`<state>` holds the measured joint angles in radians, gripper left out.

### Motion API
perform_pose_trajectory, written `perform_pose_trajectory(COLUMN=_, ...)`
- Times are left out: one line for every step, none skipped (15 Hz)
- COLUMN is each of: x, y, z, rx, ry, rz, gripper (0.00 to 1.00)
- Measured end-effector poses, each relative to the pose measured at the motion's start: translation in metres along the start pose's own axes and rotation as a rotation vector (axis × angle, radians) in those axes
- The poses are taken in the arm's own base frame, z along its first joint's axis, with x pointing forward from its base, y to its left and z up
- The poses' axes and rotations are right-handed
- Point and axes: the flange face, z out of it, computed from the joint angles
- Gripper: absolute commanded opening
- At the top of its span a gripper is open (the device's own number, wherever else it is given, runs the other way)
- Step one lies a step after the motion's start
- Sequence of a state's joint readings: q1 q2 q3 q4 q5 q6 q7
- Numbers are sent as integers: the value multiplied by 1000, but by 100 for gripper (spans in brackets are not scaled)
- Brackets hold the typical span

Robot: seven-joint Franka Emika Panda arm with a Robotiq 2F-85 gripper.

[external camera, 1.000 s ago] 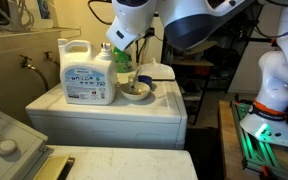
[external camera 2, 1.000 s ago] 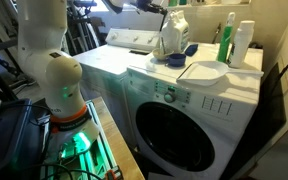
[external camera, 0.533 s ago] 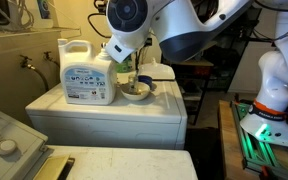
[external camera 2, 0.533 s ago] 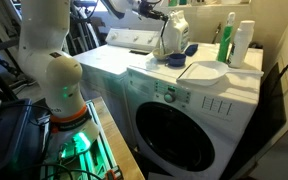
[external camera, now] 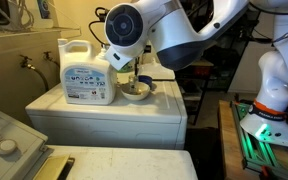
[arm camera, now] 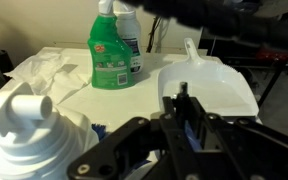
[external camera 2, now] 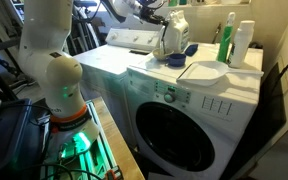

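Gripper: the black Robotiq gripper (arm camera: 187,118) hovers low; I cannot tell whether its fingers are parted or closed.
Nearest: large white plastic detergent jug (arm camera: 29,130) at its 8 o'clock; white plastic dustpan (arm camera: 209,90) at 1 o'clock.
Risk: drifting sideways would likely tip the jug.

In the wrist view the gripper (arm camera: 184,112) is a dark blur, its jaws impossible to read, and the jug (arm camera: 32,150) runs off the left and bottom edges. In an exterior view the arm (external camera: 162,35) is above the bowl (external camera: 136,92).
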<state>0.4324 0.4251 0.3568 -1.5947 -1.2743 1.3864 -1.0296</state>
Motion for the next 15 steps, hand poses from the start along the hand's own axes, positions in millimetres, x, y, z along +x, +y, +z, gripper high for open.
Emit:
perform_pose_trajectory(x=1, y=0, z=0, rx=1, ry=1, rz=-2, gripper=59)
perform_pose_trajectory(x=2, y=0, z=0, rx=1, ry=2, rz=-4, gripper=66)
perform_pose_trajectory(x=3, y=0, z=0, rx=2, ry=4, rz=-4, gripper=73)
perform_pose_trajectory(x=3, y=0, z=-1, rx=2, ry=7, rz=-4, gripper=81)
perform_pose_trajectory(x=2, y=0, z=-2, rx=2, ry=10, rz=-3, gripper=88)
perform_pose_trajectory(x=0, y=0, z=-3, rx=2, ry=17, rz=2, gripper=96)
perform_pose_trajectory(x=-4, y=1, z=-6, rx=2, ry=26, rz=11, gripper=99)
perform_pose_trajectory(x=-10, y=2, z=-8, rx=5, ry=42, rz=24, gripper=100)
perform_pose_trajectory(x=-20, y=3, z=-12, rx=14, ry=72, rz=45, gripper=100)
perform_pose_trajectory(x=-35, y=2, z=-16, rx=22, ry=116, rz=68, gripper=100)
perform_pose_trajectory(x=-54, y=1, z=-20, rx=16, ry=165, rz=82, gripper=100)
perform_pose_trajectory(x=-78, y=-3, z=-24, rx=-3, ry=215, rz=95, gripper=100)
perform_pose_trajectory(x=-103, y=-9, z=-28, rx=-27, ry=267, rz=112, gripper=100)
perform_pose_trajectory(x=-127, y=-18, z=-32, rx=-58, ry=317, rz=132, gripper=100)
perform_pose_trajectory(x=-149, y=-28, z=-35, rx=-94, ry=367, rz=154, gripper=100)
